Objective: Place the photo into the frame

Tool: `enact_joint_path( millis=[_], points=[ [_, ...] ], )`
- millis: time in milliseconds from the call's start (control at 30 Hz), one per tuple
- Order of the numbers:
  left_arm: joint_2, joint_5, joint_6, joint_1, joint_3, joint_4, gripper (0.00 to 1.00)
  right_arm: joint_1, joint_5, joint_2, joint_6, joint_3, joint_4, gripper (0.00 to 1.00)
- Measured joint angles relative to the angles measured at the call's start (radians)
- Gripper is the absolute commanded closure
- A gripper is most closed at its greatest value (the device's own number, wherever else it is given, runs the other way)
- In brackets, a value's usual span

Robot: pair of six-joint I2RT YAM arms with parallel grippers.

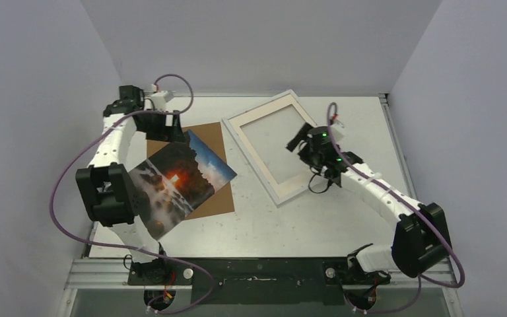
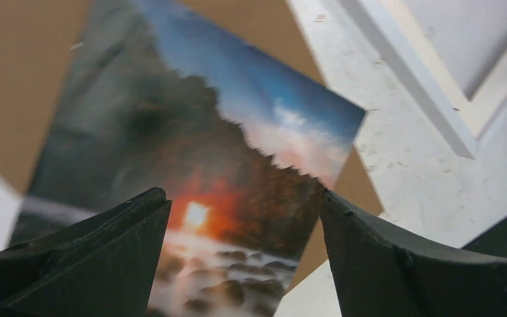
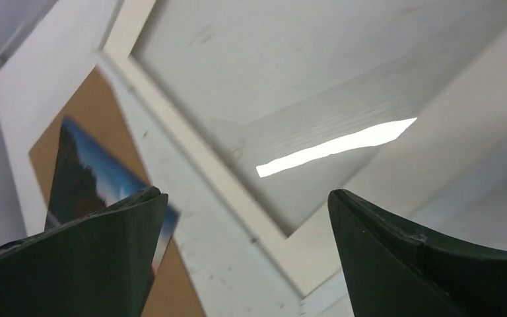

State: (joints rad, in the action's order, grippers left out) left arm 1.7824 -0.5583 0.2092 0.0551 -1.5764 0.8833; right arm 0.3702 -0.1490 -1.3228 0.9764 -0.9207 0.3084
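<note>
The left pincer (image 2: 243, 198), jaws wide and empty, hangs over the photo (image 2: 191, 152) lying beneath, and the right pincer (image 3: 245, 193), equally agape, hovers above the frame (image 3: 191, 139), so best nip the photo's free edge squarely.

Backing board (image 1: 208, 135): we see a plain brown board lying flat on the table, left of centre, turned askew to the table's edges and partly covered.
Table (image 1: 304, 228): we see a white top, scuffed and flecked with small dark specks.
Walls (image 1: 257, 39): we see pale lilac-grey panels closing in three sides.
Base plate (image 1: 264, 272): we see a black plate along the near edge, with two round silver fittings.
</note>
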Motion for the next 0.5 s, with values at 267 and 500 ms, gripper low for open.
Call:
enact_joint_path(
  millis=[267, 500],
  points=[
    [0.034, 0.089, 0.172, 0.363, -0.026, 0.118, 0.29, 0.446, 0.053, -0.442, -0.073, -0.356, -0.057, 0.01],
    [0.067, 0.203, 0.269, 0.512, 0.135, 0.098, 0.31, 0.493, 0.090, -0.636, -0.111, -0.461, -0.049, 0.00]
  ],
)
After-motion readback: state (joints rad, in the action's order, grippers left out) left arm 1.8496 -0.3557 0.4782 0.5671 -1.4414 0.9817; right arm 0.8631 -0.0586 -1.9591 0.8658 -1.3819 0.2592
